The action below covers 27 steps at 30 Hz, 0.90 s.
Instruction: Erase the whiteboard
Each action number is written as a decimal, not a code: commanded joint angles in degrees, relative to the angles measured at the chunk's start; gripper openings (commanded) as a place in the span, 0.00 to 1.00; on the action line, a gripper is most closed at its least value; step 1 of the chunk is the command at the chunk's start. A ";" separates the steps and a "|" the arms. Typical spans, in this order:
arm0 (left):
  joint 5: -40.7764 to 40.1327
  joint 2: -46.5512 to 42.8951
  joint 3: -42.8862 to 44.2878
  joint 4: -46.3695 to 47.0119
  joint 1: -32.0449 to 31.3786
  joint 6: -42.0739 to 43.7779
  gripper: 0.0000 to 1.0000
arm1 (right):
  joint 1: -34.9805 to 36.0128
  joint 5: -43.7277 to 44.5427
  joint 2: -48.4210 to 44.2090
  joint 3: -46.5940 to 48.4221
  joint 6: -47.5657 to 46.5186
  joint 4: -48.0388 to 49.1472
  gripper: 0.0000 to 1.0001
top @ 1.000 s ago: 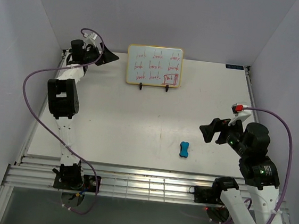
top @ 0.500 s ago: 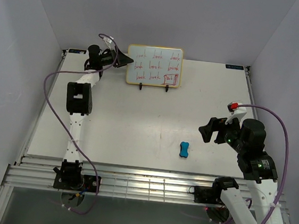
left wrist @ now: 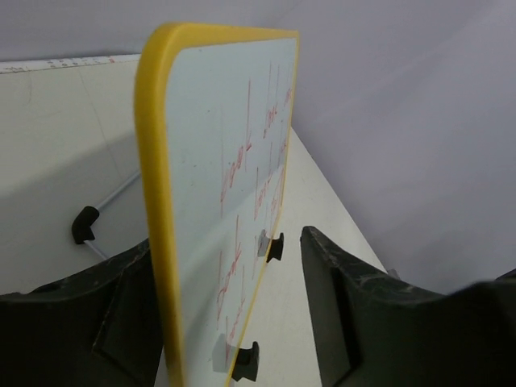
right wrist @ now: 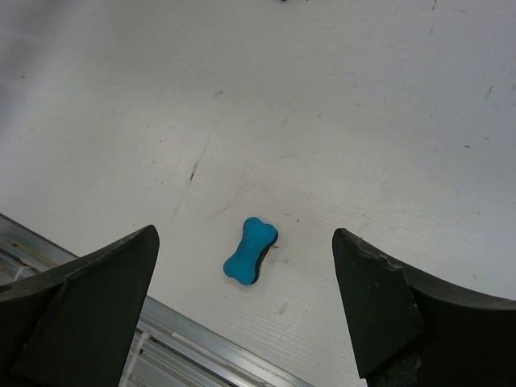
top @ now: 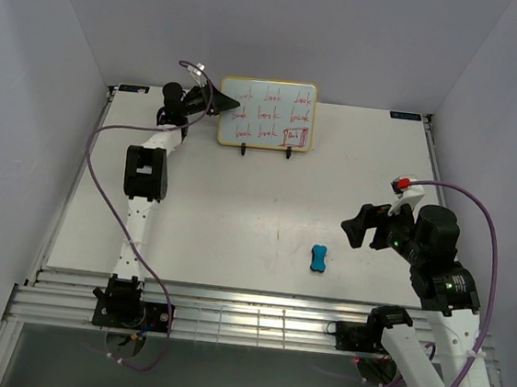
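The whiteboard (top: pixel 267 113) stands upright on its wire easel at the table's back, its face covered in rows of red handwriting. My left gripper (top: pixel 223 105) sits at the board's left edge. In the left wrist view the yellow-framed whiteboard (left wrist: pixel 234 161) passes edge-on between the jaws of my left gripper (left wrist: pixel 227 242); the right finger (left wrist: pixel 347 306) stands clear of the face, so the jaws are open around the edge. My right gripper (top: pixel 355 228) hovers open over the table. The blue bone-shaped eraser (right wrist: pixel 251 251) lies below my right gripper (right wrist: pixel 244 235), untouched.
The easel's black feet (top: pixel 243 150) rest on the table in front of the board, and a black-tipped wire leg (left wrist: pixel 85 223) shows behind it. The eraser (top: pixel 319 257) lies near the table's front edge, beside the metal rails (top: pixel 255 318). Walls close in at back and both sides.
My left arm has swung right from the back-left corner to the board's left edge, and its jaws have narrowed around it. The right gripper has barely shifted.
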 commanded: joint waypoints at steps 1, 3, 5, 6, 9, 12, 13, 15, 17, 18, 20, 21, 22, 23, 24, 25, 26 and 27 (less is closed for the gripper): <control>0.18 -0.82 1.45 2.29 0.61 -0.39 0.66 | -0.17 -1.51 0.56 1.41 -1.12 0.56 0.94; 0.35 -0.55 1.19 2.21 0.70 -0.30 0.64 | -0.17 -1.60 0.65 1.32 -1.12 0.74 0.94; 0.27 -0.03 1.19 2.56 1.14 -1.26 0.63 | -0.17 -2.12 0.82 1.06 -1.21 0.91 0.94; 0.27 0.15 1.19 3.43 1.14 -1.79 0.63 | -0.17 -2.30 0.91 1.05 -1.13 0.91 0.94; 0.27 1.20 2.50 3.61 1.23 -3.11 0.63 | -0.17 -3.00 1.17 0.44 -1.12 1.18 0.95; 0.01 1.64 2.94 4.14 1.32 -3.64 0.62 | -0.17 -3.44 1.88 0.26 -1.39 1.27 0.96; -0.17 1.64 2.94 4.23 1.32 -3.56 0.61 | -0.17 -3.62 1.97 0.26 -1.39 1.27 0.96; -0.35 1.73 3.12 3.97 1.32 -3.38 0.61 | -0.17 -3.45 2.05 0.44 -1.48 1.27 0.96; -0.52 1.91 3.38 3.96 1.49 -3.29 0.54 | -0.17 -3.45 2.14 0.70 -1.48 1.18 0.96; -0.78 2.34 3.47 3.88 1.49 -3.46 0.54 | -0.17 -3.53 2.23 0.70 -1.56 1.09 0.96; -0.87 2.52 3.91 4.23 1.58 -3.91 0.54 | -0.17 -3.71 2.32 0.70 -1.65 1.09 0.97; -0.88 2.61 4.00 4.40 1.58 -3.99 0.54 | -0.17 -3.80 2.32 0.61 -1.65 1.09 0.97; -1.14 2.87 4.17 4.40 1.58 -4.25 0.54 | -0.17 -3.80 2.32 0.53 -1.56 1.09 0.97; -1.23 2.96 4.26 4.40 1.58 -4.43 0.52 | -0.17 -3.97 2.32 0.44 -1.65 1.18 0.97; -1.40 3.05 4.18 4.84 1.58 -4.69 0.52 | -0.17 -3.89 2.40 0.44 -1.56 1.18 0.97; -1.58 3.31 4.35 4.93 1.58 -4.87 0.52 | -0.17 -3.97 2.49 0.35 -1.56 1.18 0.97; -1.67 3.31 4.52 4.93 1.58 -5.39 0.51 | -0.17 -4.06 2.67 0.44 -1.65 1.18 0.97; -1.75 3.49 4.61 5.45 1.58 -5.57 0.50 | -0.17 -4.15 2.76 0.44 -1.65 1.18 0.97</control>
